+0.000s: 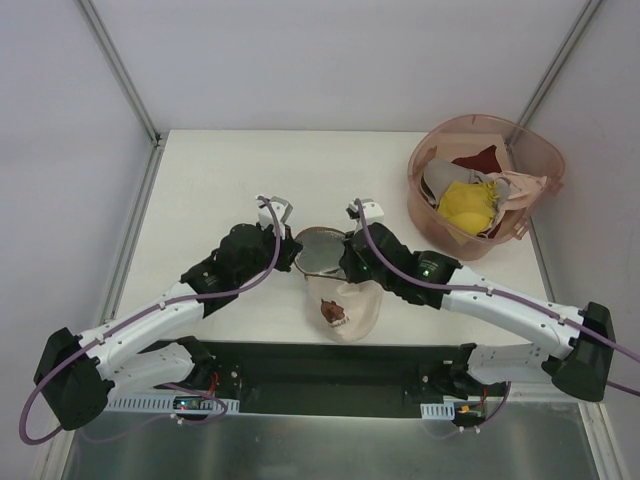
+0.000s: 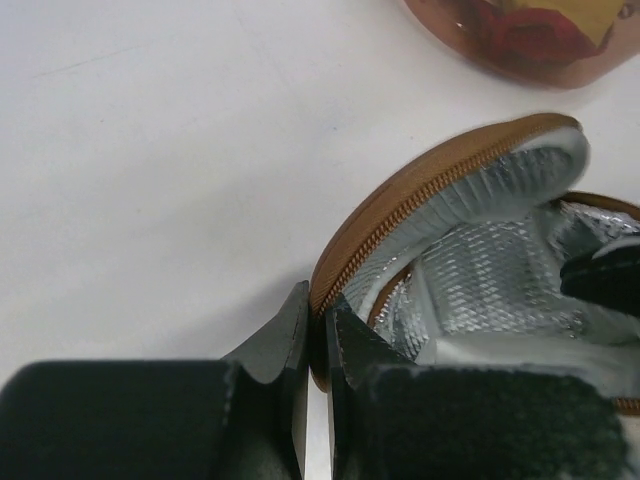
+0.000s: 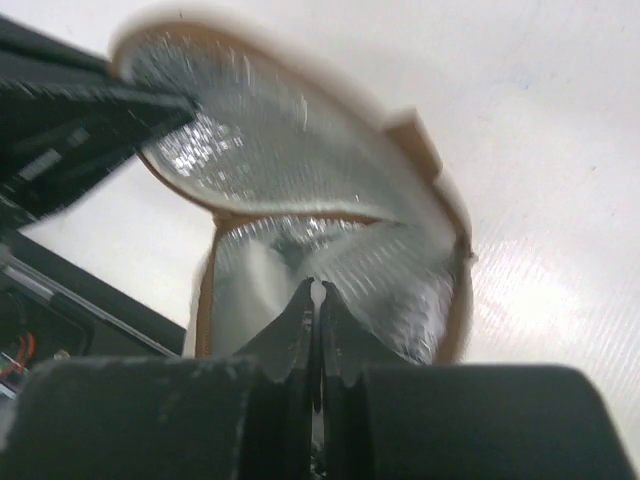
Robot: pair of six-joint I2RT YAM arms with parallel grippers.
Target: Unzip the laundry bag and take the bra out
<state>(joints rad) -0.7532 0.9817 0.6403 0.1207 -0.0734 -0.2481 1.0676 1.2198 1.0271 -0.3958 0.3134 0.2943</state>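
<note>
The laundry bag (image 1: 352, 305) is held up, unzipped, above the table's near middle, its round grey lid (image 1: 320, 250) folded open. My left gripper (image 1: 296, 248) is shut on the lid's brown zipper rim (image 2: 400, 195), clamped between its fingertips in the left wrist view (image 2: 318, 312). My right gripper (image 1: 346, 272) reaches into the open bag from the right. In the right wrist view it (image 3: 316, 293) is shut, with a thin bit of white fabric pinched at the tips. This looks like the bra (image 3: 250, 285), a whitish fold inside the silvery mesh lining (image 3: 390, 265). Most of the bra is hidden.
A large pink translucent basket (image 1: 424, 205) stands at the back right, holding a yellow garment (image 1: 468, 205) and a dark red cloth (image 1: 482, 160). Its edge shows in the left wrist view (image 2: 470, 55). The black mounting rail (image 1: 330, 365) runs along the near table edge.
</note>
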